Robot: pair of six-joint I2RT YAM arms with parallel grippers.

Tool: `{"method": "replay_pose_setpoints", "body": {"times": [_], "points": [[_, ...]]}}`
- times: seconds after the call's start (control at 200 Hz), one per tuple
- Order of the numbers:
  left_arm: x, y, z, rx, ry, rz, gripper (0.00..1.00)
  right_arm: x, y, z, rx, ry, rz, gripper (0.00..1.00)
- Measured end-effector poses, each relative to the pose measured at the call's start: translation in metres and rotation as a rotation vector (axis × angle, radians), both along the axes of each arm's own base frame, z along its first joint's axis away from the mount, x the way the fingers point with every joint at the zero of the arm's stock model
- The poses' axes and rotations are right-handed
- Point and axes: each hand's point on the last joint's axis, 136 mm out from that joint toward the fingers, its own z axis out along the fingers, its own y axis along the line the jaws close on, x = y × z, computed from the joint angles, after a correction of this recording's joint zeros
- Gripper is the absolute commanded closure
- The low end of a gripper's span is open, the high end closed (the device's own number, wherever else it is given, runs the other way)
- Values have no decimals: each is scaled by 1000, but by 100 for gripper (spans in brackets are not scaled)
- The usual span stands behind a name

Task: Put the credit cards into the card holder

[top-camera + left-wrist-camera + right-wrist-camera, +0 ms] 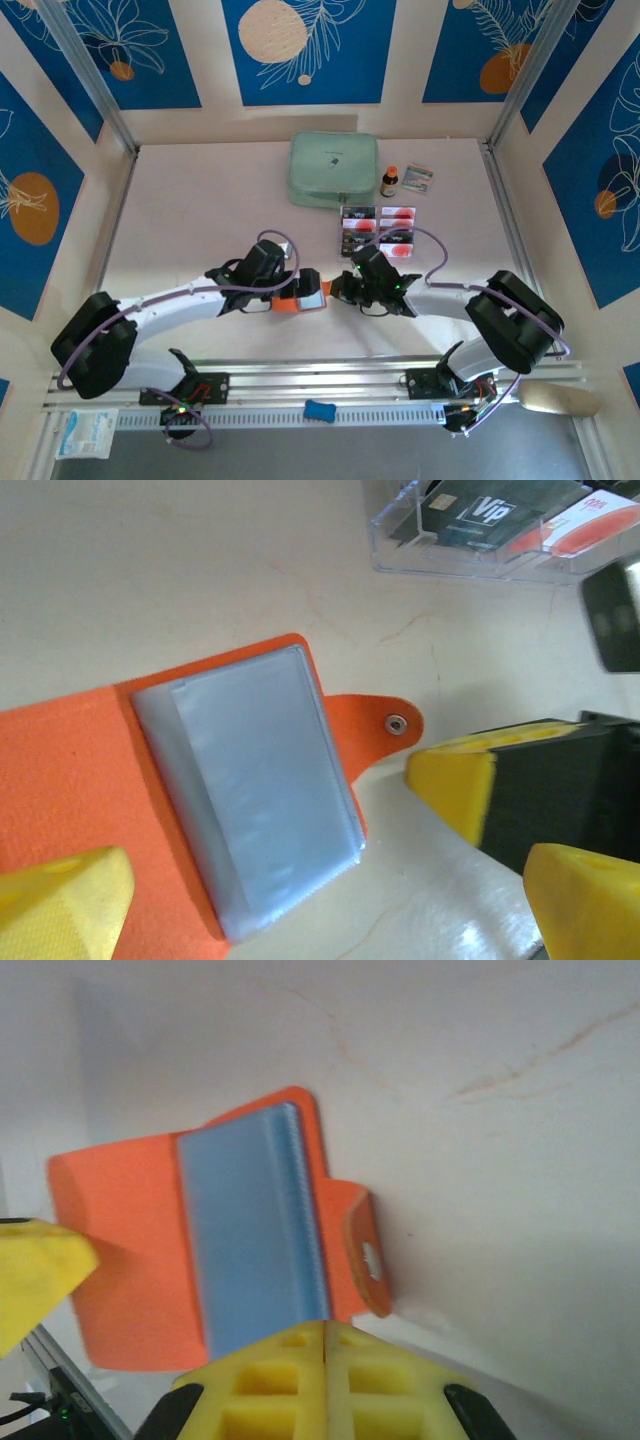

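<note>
The orange card holder (287,305) lies open on the table between my two grippers, its greyish plastic sleeves (260,780) facing up and its snap tab (385,720) sticking out to the side. My left gripper (320,910) is open and straddles the holder, with one yellow finger (60,905) resting over the orange flap. My right gripper (325,1380) is shut with nothing showing between its pads, its tip just beside the holder's tab (365,1250). The credit cards (378,228), dark ones and pale ones with red, sit in the clear tray (400,555) behind.
A mint-green zip case (333,170) lies at the back, with a small brown bottle (389,181) and a printed packet (419,179) to its right. A blue object (319,409) rests on the rail by the arm bases.
</note>
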Motion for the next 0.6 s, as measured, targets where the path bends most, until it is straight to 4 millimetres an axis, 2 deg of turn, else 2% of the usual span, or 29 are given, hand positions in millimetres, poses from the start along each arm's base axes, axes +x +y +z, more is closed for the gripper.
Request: {"method": "replay_pose_setpoints", "body": {"times": [0.16, 0.37, 0.465, 0.6], "points": [[1, 6, -11, 61, -28, -22, 0, 8, 7, 19, 26, -28, -5, 100], [1, 14, -19, 116, -55, -49, 0, 17, 15, 35, 44, -50, -5, 100], [1, 15, -20, 131, -68, -60, 0, 20, 17, 34, 41, -47, -6, 100], [2, 18, -22, 152, -82, -71, 0, 21, 17, 18, 12, -15, -7, 100]]}}
